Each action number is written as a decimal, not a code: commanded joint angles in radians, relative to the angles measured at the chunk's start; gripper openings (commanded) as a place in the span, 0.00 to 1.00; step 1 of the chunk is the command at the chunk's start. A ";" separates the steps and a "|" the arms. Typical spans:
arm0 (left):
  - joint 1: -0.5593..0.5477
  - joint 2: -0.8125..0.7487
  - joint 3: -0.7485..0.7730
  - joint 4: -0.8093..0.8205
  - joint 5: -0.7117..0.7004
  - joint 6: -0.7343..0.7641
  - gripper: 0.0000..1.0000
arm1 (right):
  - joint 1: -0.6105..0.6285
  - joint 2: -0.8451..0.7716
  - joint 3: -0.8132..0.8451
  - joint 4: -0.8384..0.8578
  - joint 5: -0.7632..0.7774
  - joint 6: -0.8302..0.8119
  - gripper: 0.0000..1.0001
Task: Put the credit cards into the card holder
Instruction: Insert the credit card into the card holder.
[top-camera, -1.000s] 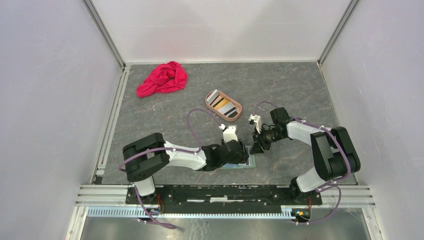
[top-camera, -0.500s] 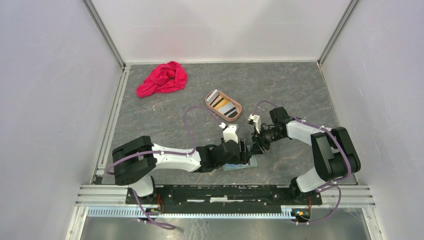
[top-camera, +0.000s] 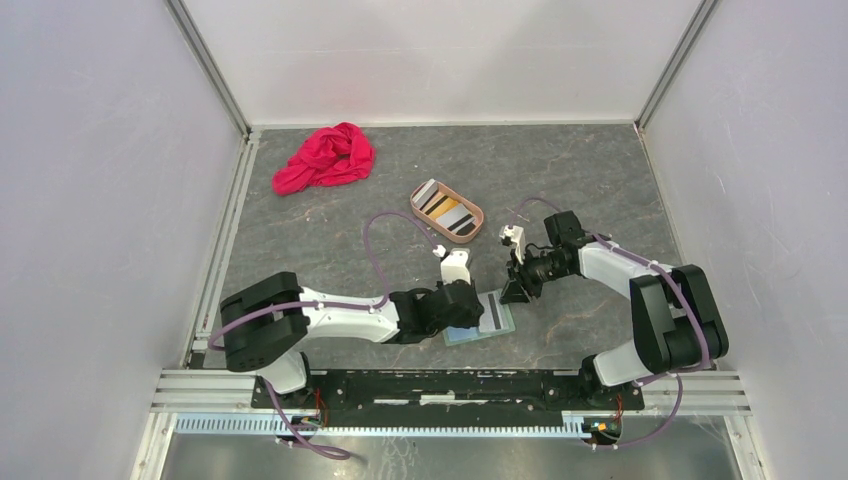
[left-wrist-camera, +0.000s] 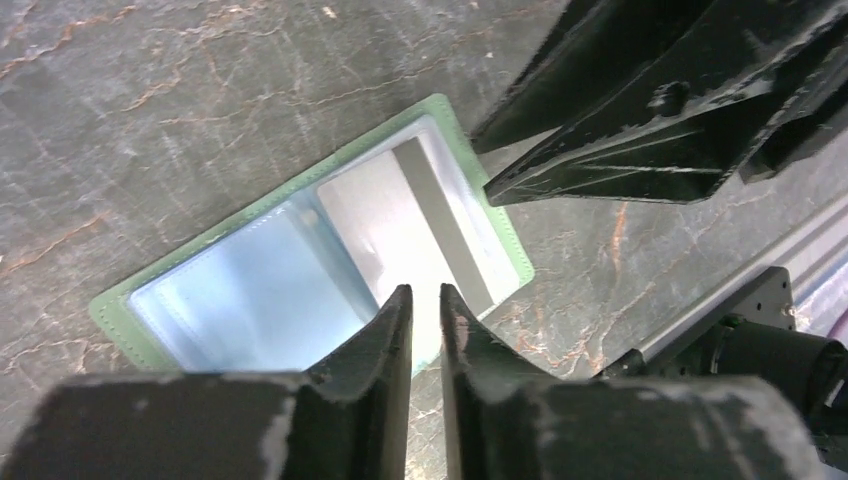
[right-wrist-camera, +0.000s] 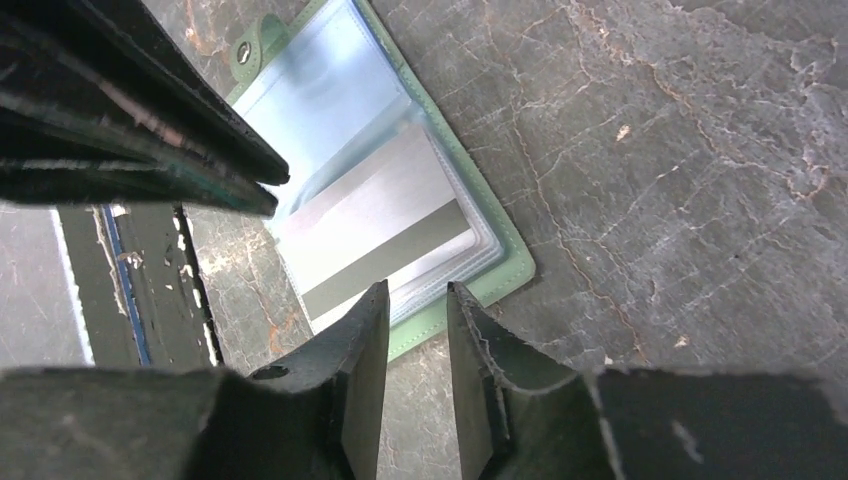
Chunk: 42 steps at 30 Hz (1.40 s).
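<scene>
The sage-green card holder (top-camera: 478, 322) lies open on the table, light blue inside (left-wrist-camera: 240, 290). A pale grey credit card with a dark stripe (left-wrist-camera: 420, 215) lies on its right half, and it also shows in the right wrist view (right-wrist-camera: 375, 225). My left gripper (top-camera: 468, 312) hovers over the holder's near edge, jaws almost together and empty (left-wrist-camera: 425, 292). My right gripper (top-camera: 518, 291) stands at the holder's right end, jaws slightly apart and empty (right-wrist-camera: 417, 292). More credit cards (top-camera: 446, 210), orange, grey and white, lie in the oval tray.
The pinkish-tan oval tray (top-camera: 474, 212) stands behind the grippers. A red cloth (top-camera: 325, 158) lies at the back left. The two grippers' fingers are close together over the holder. Metal rails run along the table's left and near edges.
My left gripper has risen a little over the holder, and the striped card on it now shows. My right gripper has stayed at the holder's right end.
</scene>
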 joint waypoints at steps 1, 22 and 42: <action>0.023 0.010 0.009 -0.046 -0.021 0.016 0.13 | -0.004 -0.008 0.019 0.025 0.018 0.013 0.31; 0.027 0.155 0.126 -0.132 0.088 0.063 0.02 | 0.007 0.045 0.011 0.050 0.082 0.051 0.17; 0.061 -0.087 -0.097 0.151 0.098 0.070 0.09 | -0.057 -0.058 0.028 0.003 0.043 -0.020 0.34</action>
